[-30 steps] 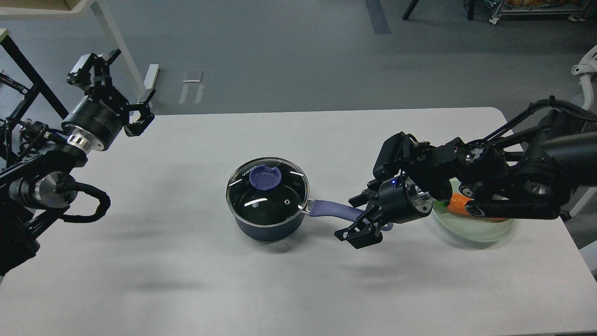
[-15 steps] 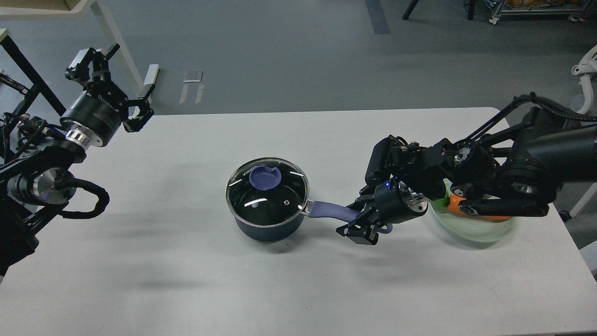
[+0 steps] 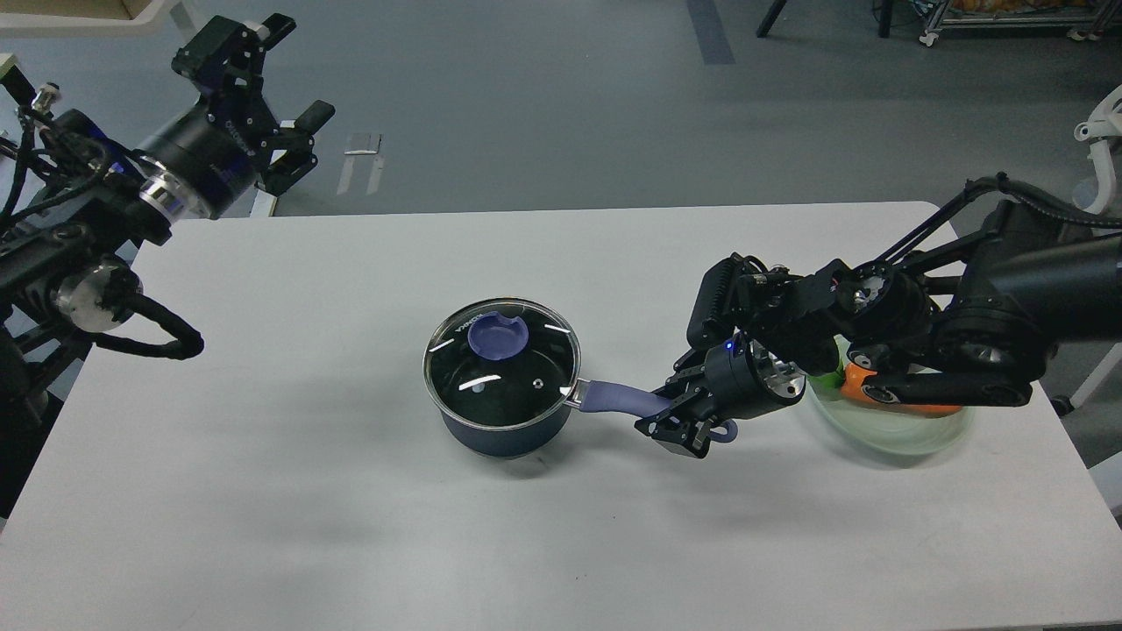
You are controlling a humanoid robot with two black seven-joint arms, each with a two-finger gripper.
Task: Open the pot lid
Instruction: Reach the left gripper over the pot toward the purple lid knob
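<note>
A dark blue pot (image 3: 501,429) stands mid-table with a glass lid (image 3: 502,364) resting on it. The lid has a blue-violet knob (image 3: 498,336) set towards the far side. The pot's blue-violet handle (image 3: 618,399) points right. My right gripper (image 3: 677,422) is shut on the end of that handle. My left gripper (image 3: 279,81) is open and empty, raised above and beyond the table's far left corner, well away from the pot.
A clear green bowl (image 3: 912,434) with an orange and a green item sits at the right, under my right arm. The white table (image 3: 351,491) lies around the pot. A white frame leg (image 3: 223,79) stands behind the left gripper.
My right gripper has closed from open around the handle to shut on it. My left arm has swung up and to the right, away from the table corner.
</note>
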